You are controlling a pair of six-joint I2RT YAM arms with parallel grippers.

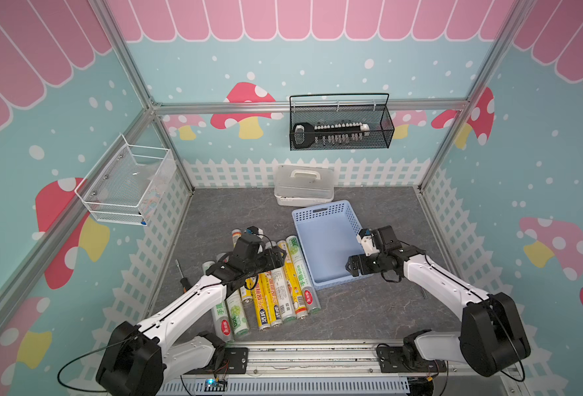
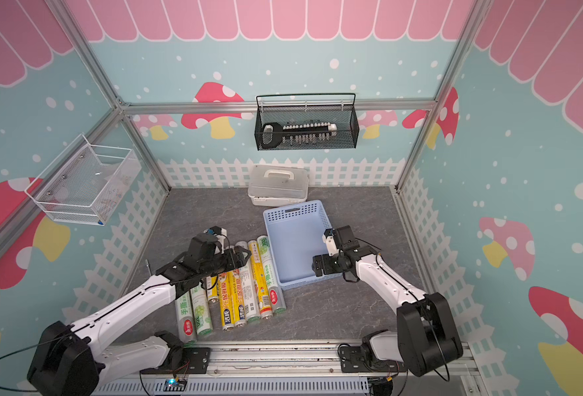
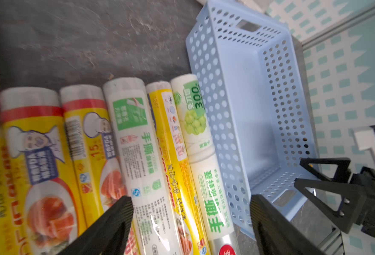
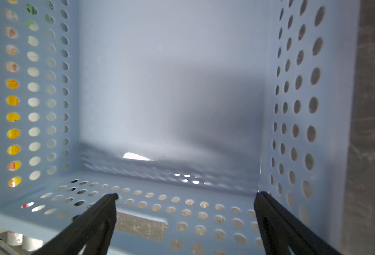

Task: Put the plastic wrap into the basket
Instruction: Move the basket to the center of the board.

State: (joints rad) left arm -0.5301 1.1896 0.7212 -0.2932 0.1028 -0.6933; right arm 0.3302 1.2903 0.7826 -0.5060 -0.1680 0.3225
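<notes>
In both top views the left gripper hangs over the plastic wrap, the basket beside it. Left wrist: its jaws gape, wrap beneath. Right wrist: the right gripper, jaws spread, above the basket's end wall.

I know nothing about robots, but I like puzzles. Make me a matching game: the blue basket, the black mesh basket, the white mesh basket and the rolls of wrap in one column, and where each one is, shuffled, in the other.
Things
1. blue basket
2. black mesh basket
3. white mesh basket
4. rolls of wrap

Places
A. hung on the side wall
B. lying on the table next to the blue basket
C. hung on the back wall
D. standing on the table, nothing in it

Pairs: 1-D, 2-C, 3-A, 4-B
</notes>
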